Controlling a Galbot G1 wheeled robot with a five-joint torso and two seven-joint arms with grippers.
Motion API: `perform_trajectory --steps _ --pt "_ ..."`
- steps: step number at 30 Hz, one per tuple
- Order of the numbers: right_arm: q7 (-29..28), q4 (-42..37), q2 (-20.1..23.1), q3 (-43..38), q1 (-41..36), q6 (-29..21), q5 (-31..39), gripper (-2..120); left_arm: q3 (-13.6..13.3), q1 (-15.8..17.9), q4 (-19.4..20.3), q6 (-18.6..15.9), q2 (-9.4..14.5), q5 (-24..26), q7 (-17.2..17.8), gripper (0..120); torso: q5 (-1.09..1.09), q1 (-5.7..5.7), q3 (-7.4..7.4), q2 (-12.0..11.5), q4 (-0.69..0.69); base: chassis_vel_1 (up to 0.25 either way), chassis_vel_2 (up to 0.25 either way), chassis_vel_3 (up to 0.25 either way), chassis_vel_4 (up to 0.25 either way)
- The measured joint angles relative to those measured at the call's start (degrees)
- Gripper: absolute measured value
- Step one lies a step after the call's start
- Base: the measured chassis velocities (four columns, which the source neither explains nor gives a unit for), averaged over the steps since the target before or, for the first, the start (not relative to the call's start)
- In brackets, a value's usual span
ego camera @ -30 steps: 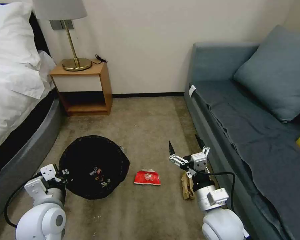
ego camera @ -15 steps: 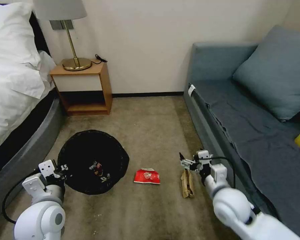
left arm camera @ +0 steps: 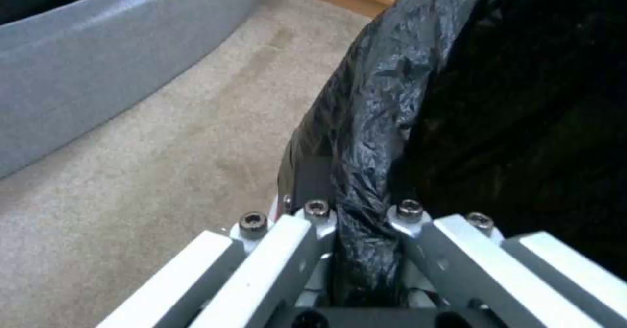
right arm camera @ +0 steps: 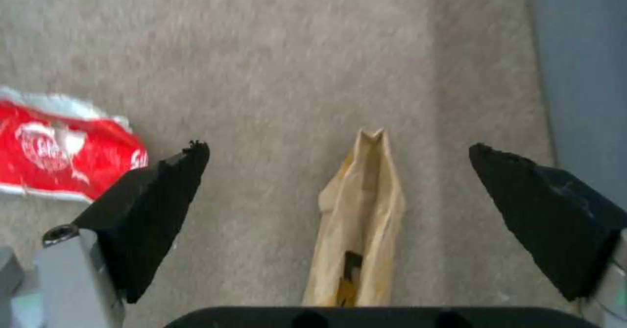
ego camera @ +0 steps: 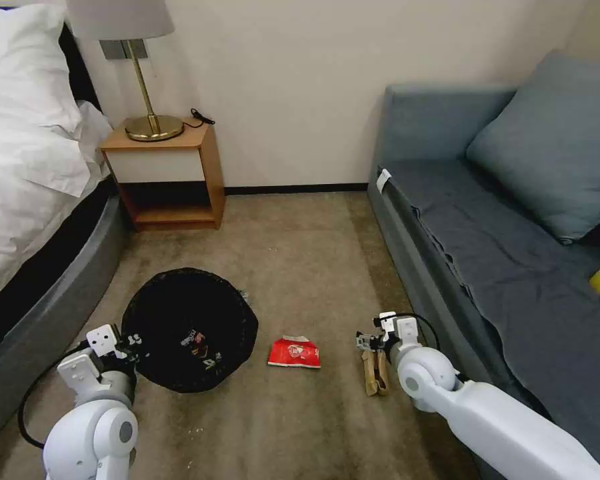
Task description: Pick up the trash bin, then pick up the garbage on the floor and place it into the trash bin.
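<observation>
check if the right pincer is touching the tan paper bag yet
Apart. The right wrist view shows the right pincer open, carpet visible between each fingertip and the tan paper bag.

trash bin (ego camera: 190,328) left, snack packet (ego camera: 295,353) centre, paper bag (ego camera: 374,374) right, seemingly beside sofa (ego camera: 507,267)

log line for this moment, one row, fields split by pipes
left gripper: shut on trash bin rim | right gripper: open, over tan paper bag | red packet: on carpet
</observation>
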State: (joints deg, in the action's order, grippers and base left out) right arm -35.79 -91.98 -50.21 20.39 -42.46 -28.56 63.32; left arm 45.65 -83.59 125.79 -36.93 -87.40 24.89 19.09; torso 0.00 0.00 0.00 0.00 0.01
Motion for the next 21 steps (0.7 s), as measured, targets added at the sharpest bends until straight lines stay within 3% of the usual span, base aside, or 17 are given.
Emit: perform_trajectory --steps 12,21 --pt "0.80 9.83 -2.12 8.40 6.06 -2.77 3.06 100 0.09 -0.48 -0.01 0.19 0.02 0.01 -0.02 3 0.01 0.00 0.00 0.00 0.00 0.000 0.000 0.000 0.000" --pt "4.24 18.34 -4.59 12.34 7.14 -1.64 -1.44 100 0.04 -0.63 -0.44 0.32 0.01 -0.13 -0.01 3 0.00 0.00 0.00 0.00 -0.01 0.000 0.000 0.000 0.000"
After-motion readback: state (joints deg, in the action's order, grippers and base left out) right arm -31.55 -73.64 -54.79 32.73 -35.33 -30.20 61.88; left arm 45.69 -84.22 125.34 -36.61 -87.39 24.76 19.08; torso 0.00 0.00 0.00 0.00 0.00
